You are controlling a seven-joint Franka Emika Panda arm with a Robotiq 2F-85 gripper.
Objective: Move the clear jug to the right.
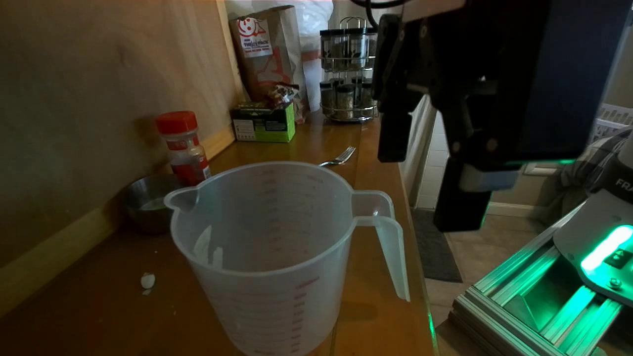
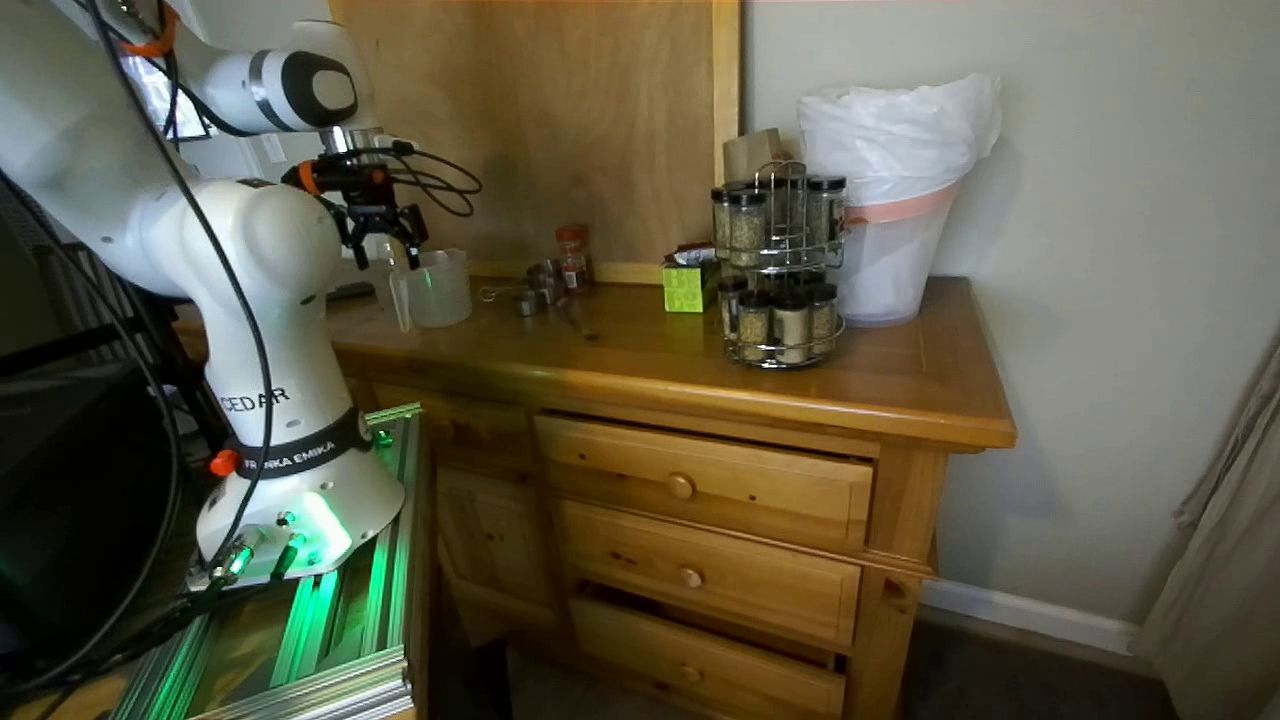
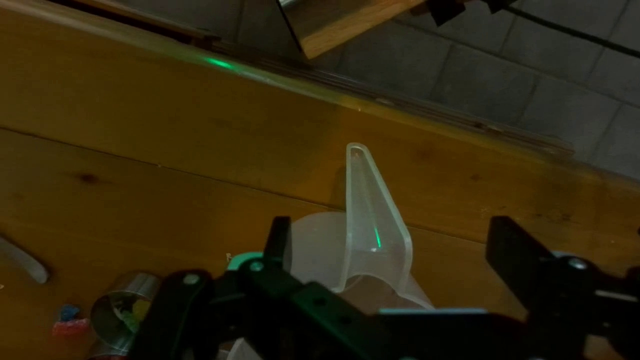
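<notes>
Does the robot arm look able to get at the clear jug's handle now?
Likely yes: the gripper hangs open near the clear jug, and in the wrist view the handle shows between its fingers, with nothing seen in the way.

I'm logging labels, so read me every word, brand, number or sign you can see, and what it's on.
"CEDAR", partly covered, on the robot arm.
"FRANKA EMIKA", on the arm's dark band.
Too small or blurred to read: print on the measuring jug, red-capped spice jar, paper bag, green-and-black box and the arm's small black panel.
</notes>
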